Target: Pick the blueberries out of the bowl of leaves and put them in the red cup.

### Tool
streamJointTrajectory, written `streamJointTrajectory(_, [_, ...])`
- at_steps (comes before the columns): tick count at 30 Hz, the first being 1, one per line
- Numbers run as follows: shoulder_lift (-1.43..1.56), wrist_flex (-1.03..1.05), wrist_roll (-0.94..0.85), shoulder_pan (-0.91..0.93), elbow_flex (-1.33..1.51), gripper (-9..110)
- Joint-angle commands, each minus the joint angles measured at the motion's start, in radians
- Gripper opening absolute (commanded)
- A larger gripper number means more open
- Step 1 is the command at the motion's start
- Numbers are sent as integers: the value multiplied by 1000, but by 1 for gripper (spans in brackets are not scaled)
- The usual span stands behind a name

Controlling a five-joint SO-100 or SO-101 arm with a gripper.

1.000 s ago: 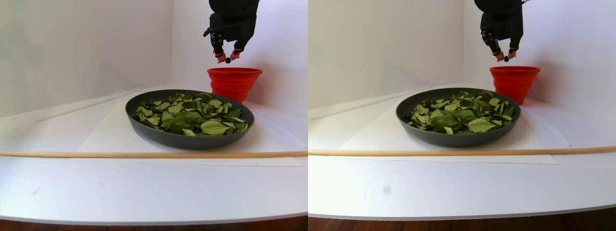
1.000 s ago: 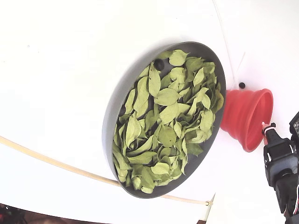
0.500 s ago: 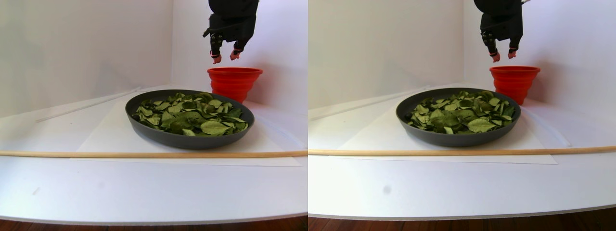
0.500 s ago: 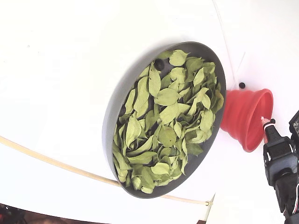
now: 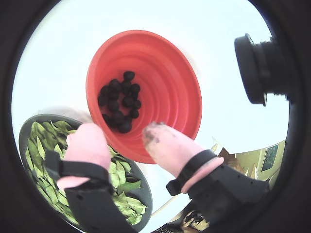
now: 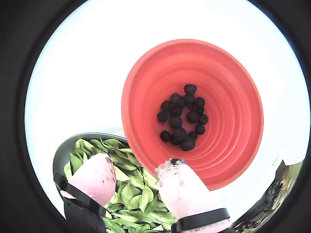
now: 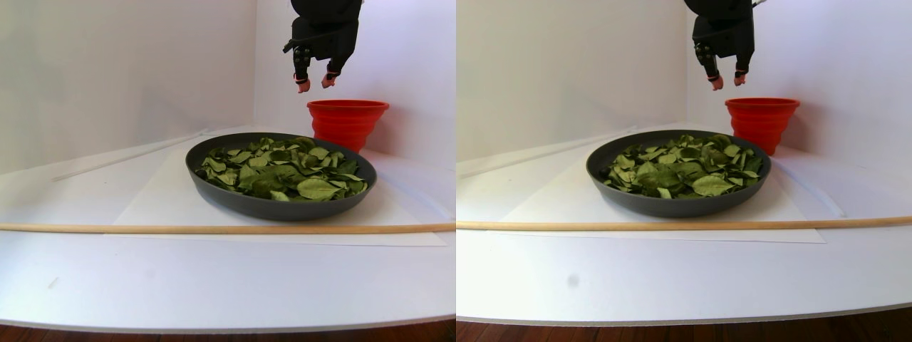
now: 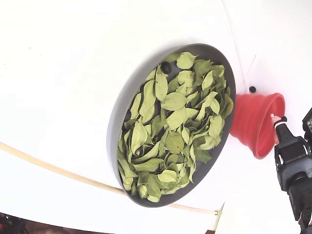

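Note:
The red cup stands behind the dark grey bowl of green leaves. Both wrist views look down into the red cup, where several blueberries lie at the bottom. My gripper hangs open and empty, high above the cup's left rim in the stereo pair view. Its pink fingertips straddle the cup's near edge and the bowl's rim. In the fixed view one blueberry shows among the leaves near the bowl's upper rim.
A loose dark berry lies on the white table beside the cup. A long wooden stick runs across the table in front of the bowl. White walls stand close behind the cup, and a thin white rod lies at the back left.
A second ago my gripper held a blueberry above the cup; it has opened and the berry is gone from it. The gripper has since shifted left in the stereo pair view.

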Motion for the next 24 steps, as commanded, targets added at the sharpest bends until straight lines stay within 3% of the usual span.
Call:
streamJointTrajectory(1, [158,9,3,-5,-8,15])
streamJointTrajectory(24, [321,121,5,-130,152,15])
